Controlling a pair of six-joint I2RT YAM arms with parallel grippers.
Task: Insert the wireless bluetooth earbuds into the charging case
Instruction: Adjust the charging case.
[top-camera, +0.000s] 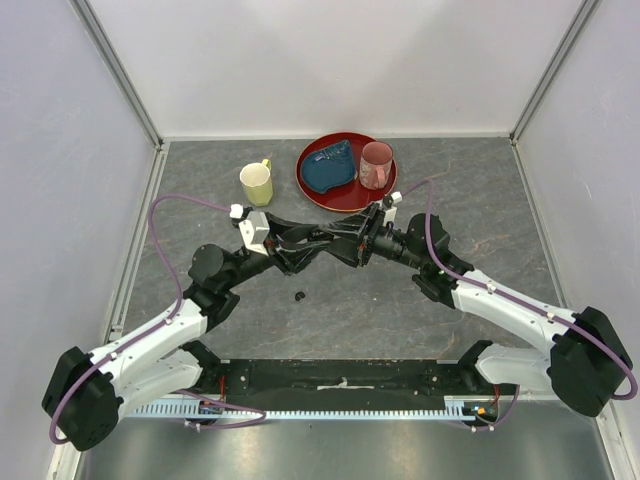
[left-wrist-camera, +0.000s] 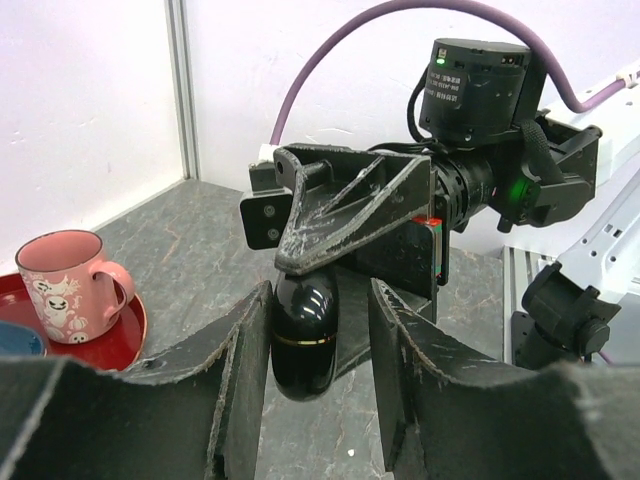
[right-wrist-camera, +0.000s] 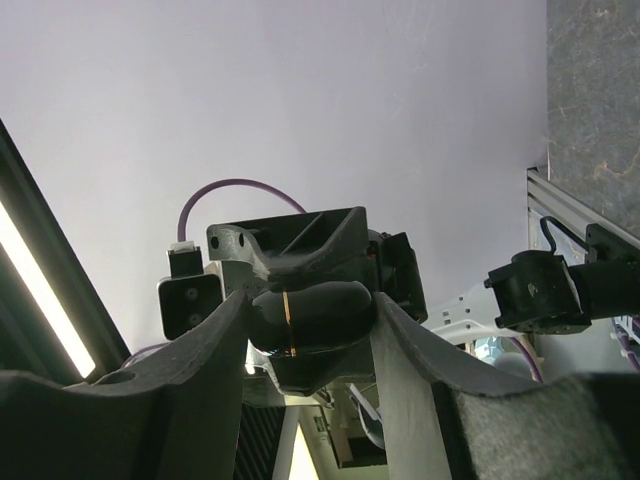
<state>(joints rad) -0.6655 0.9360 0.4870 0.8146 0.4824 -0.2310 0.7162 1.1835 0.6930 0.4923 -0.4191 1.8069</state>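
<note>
Charging case (left-wrist-camera: 305, 340) hangs clamped in your right fingers (right-wrist-camera: 205, 365), while your left fingers (left-wrist-camera: 245, 365) stand apart around it; one earbud (top-camera: 298, 296) lies on the worktop (top-camera: 400, 310).

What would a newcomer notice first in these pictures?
A glossy black oval case with a gold band, clamped in the right fingers above mid-table, the left fingers flanking it. Behind, a round red tray carries a pink mug; nearer, one tiny black earbud lies on the grey table.
</note>
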